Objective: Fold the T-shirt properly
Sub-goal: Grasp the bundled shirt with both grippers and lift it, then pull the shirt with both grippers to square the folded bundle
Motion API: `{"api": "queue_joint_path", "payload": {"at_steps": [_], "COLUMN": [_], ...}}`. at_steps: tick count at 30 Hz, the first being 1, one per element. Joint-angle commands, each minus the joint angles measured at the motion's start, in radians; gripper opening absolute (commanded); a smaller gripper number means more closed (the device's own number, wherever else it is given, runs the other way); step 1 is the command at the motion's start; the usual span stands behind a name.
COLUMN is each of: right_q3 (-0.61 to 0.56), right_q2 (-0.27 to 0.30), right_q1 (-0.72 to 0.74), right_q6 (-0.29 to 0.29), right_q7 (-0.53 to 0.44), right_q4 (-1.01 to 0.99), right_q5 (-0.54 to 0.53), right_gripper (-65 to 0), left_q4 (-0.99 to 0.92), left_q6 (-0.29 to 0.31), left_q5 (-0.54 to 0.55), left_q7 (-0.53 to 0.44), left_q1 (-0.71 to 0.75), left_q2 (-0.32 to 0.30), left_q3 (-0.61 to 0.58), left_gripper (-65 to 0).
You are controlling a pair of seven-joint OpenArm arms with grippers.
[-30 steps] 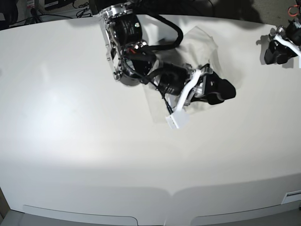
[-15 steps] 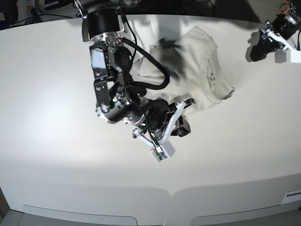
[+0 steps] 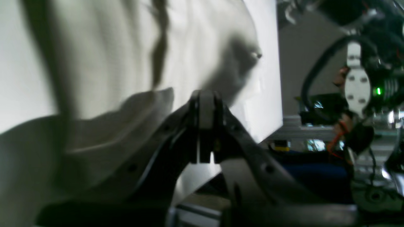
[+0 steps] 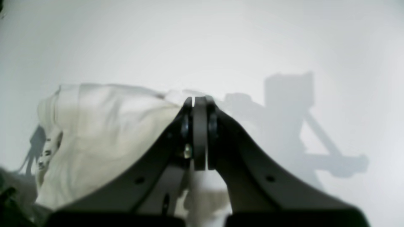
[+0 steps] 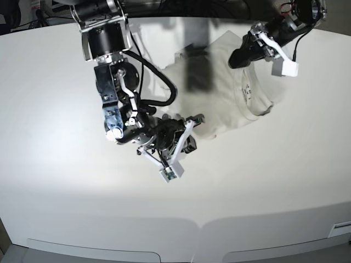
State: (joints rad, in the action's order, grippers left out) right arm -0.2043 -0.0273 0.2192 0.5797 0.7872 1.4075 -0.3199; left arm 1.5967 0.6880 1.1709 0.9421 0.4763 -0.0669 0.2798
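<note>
T-shirt (image 5: 219, 93) hem apparently below empty right gripper (image 5: 193, 143), left gripper (image 5: 237, 58) above collar

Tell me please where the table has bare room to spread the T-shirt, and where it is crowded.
The table is bare on the whole base-view left and along the near edge, below the right gripper. A bare strip lies at the far right, past the T-shirt. The crowded part is the top centre: the bunched shirt, the left gripper, and the right arm.

A broad white table (image 5: 66, 192) with a rounded front edge fills the scene, brightly lit from above with a glare patch, while dark cluttered equipment (image 5: 49, 6) lies beyond its far edge.
</note>
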Motion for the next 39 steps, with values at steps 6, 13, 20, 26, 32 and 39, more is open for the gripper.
{"api": "queue_joint_path", "payload": {"at_steps": [6,13,20,26,32,39], "right_q3": [-0.006,-0.006,-0.006,-0.006,-0.006,-0.006], "right_q2": [0.000,0.079,0.168,0.194,0.190,0.190], "right_q1": [0.022,-0.017,-0.121,-0.271,-0.389,-0.458], "right_q6": [0.007,0.018,0.070,0.079,0.078,0.078], "right_q7": [-0.066,-0.065,-0.063,-0.076,-0.096,-0.108], "right_q4": [-0.089,-0.118,-0.066,0.081,0.187,0.261], "right_q5": [0.056,0.100,0.099,0.092,0.092,0.088], "right_gripper": [-65.0,-65.0,-65.0,-65.0,-65.0,-65.0], "left_q4": [0.015,0.013,-0.138,-0.400,-0.488,-0.488], "left_q6": [0.010,-0.166,-0.203,-0.203,-0.202,-0.193], "left_q5": [-0.287,-0.706,-0.737,-0.763,-0.762,-0.754], "left_q7": [-0.224,-0.439,-0.444,-0.483,-0.495,-0.480], "left_q1": [0.000,-0.042,-0.189,-0.352,-0.461,-0.529], "left_q2": [-0.005,-0.026,-0.088,-0.133,-0.161,-0.171], "left_q3": [-0.148,-0.135,-0.088,-0.087,-0.086,-0.085], "left_gripper": [-65.0,-65.0,-65.0,-65.0,-65.0,-65.0]}}
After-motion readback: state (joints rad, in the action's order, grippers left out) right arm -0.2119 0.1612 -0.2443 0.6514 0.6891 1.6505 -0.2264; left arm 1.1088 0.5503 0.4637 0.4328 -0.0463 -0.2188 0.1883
